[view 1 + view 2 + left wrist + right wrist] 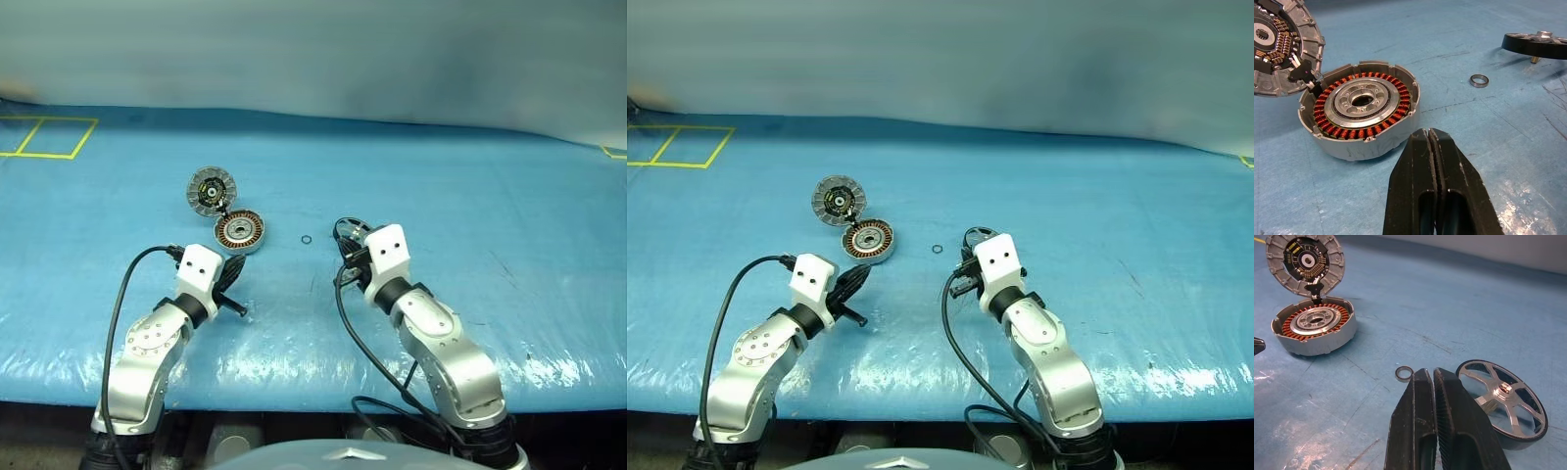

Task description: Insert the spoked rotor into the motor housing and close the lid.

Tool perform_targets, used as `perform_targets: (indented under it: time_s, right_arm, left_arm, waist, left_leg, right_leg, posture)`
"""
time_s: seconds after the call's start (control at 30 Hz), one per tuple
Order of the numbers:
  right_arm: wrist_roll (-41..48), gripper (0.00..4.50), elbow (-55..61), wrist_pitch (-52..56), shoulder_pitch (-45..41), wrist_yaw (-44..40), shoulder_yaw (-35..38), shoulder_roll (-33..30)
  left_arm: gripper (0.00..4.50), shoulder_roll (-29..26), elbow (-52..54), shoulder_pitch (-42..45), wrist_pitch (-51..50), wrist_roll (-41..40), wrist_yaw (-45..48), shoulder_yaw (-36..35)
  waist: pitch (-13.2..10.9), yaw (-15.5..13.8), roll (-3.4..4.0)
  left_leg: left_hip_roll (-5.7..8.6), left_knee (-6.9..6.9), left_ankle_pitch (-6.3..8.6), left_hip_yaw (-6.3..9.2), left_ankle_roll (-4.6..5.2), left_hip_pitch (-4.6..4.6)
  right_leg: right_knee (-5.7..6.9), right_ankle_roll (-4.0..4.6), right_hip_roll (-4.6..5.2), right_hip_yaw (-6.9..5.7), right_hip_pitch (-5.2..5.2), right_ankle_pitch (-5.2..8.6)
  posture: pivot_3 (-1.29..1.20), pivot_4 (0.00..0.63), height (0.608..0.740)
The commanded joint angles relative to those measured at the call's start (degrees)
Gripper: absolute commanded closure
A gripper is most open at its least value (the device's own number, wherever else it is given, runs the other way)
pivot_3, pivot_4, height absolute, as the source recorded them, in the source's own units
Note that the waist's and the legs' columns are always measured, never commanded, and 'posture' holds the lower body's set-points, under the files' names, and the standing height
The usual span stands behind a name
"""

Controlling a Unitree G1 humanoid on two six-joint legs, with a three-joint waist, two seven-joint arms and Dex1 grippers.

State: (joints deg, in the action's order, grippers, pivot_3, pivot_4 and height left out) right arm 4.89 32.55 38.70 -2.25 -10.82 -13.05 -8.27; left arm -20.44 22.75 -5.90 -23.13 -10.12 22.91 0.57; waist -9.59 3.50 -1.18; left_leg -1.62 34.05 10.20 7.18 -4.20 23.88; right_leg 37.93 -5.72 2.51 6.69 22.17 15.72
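Observation:
The motor housing [1361, 105], a silver cup with copper windings, lies open on the blue sheet. The lid [1278, 44] stands tilted at its far edge, dark inner face showing, joined to it by a black lead. My left gripper [1428, 134] is shut and empty, its tips just short of the housing's near wall. The spoked rotor [1501, 391], silver spokes in a black rim, sits tilted on its shaft, to the right. My right gripper [1430, 374] is shut and empty right beside the rotor. Both parts also show from the head: housing [240, 232], lid [211, 191].
A tiny silver ring [307, 239] lies loose between the housing and the rotor. Yellow tape squares [49, 137] mark the far left of the blue sheet [470, 196], and more tape [615, 152] sits at the far right. Black cables trail from both wrists.

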Motion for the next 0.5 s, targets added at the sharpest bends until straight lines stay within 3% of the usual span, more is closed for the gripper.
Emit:
perform_targets:
  time_s: [0.03,0.5]
  right_arm:
    - [-0.2,4.32,1.2,-2.0,-1.3,0.3,0.1,0.5]
    - [0.3,4.32,1.3,-2.4,-1.1,0.3,0.3,0.9]
  left_arm:
    - [4.45,0.1,1.5,0.3,0.8,-0.3,-0.2,-0.6]
    - [4.45,-0.2,1.8,0.0,0.8,-0.3,0.0,-0.6]
  waist:
    - [0.0,0.0,0.0]
    - [0.0,0.0,0.0]
  left_leg:
    - [0.0,0.0,0.0,0.0,0.0,0.0]
    - [0.0,0.0,0.0,0.0,0.0,-0.01]
  right_leg:
    - [0.0,0.0,0.0,0.0,0.0,0.0]
    - [0.01,0.0,0.0,0.0,0.0,0.0]
  posture:
    - [0.0,0.15,0.74]
    - [0.0,0.15,0.74]
